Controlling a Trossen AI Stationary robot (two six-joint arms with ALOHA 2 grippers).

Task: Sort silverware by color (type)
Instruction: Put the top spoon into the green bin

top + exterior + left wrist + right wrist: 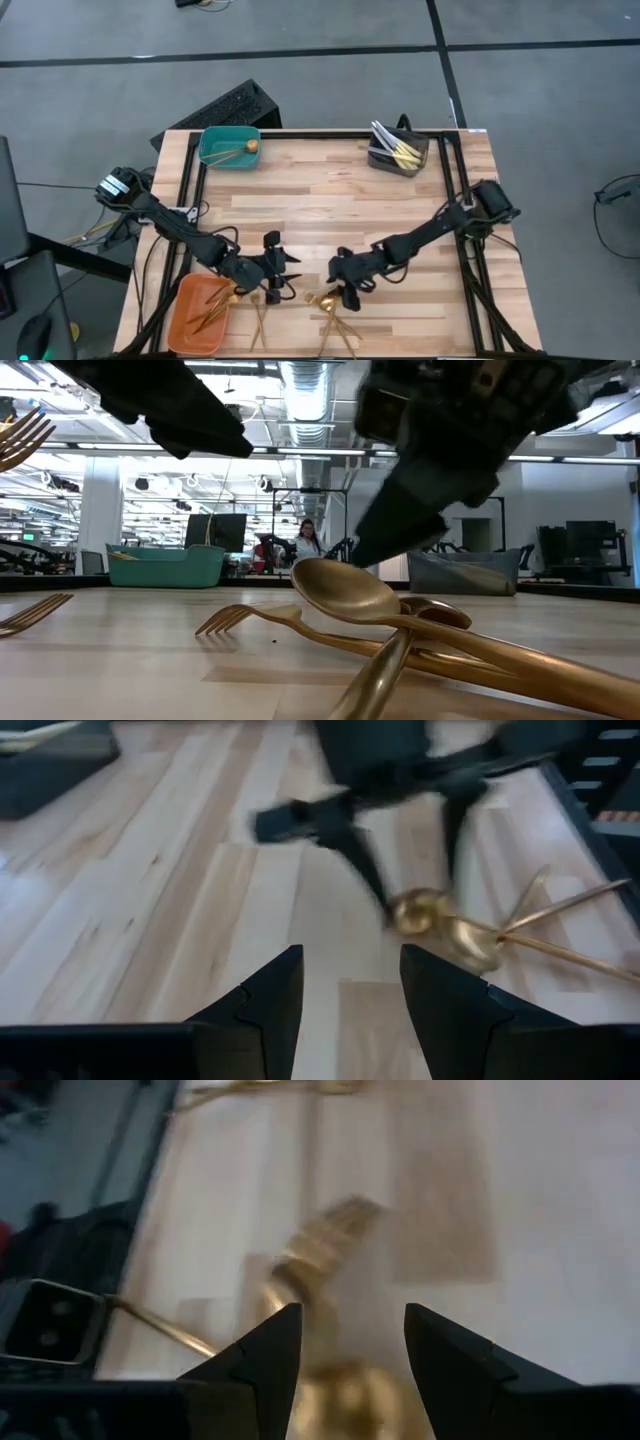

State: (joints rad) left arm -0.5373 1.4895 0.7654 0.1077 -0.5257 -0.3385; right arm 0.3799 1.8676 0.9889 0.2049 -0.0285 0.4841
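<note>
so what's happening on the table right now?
Two arms are sorting gold silverware into bins. Both end effectors are open and empty: the left end effector near the orange bin of forks, the right end effector just above the loose spoons and forks at the front edge. The teal bin and grey bin already hold pieces.

You had even, bright light from above; ceiling strip lights [300, 390] glared white in the low view. Shadows on the counter [330, 190] stayed soft and short. The gold spoon [345, 592] showed a pale sheen. Both wrist views were smeared with motion blur, and the low view's right gripper was blurred.
</note>
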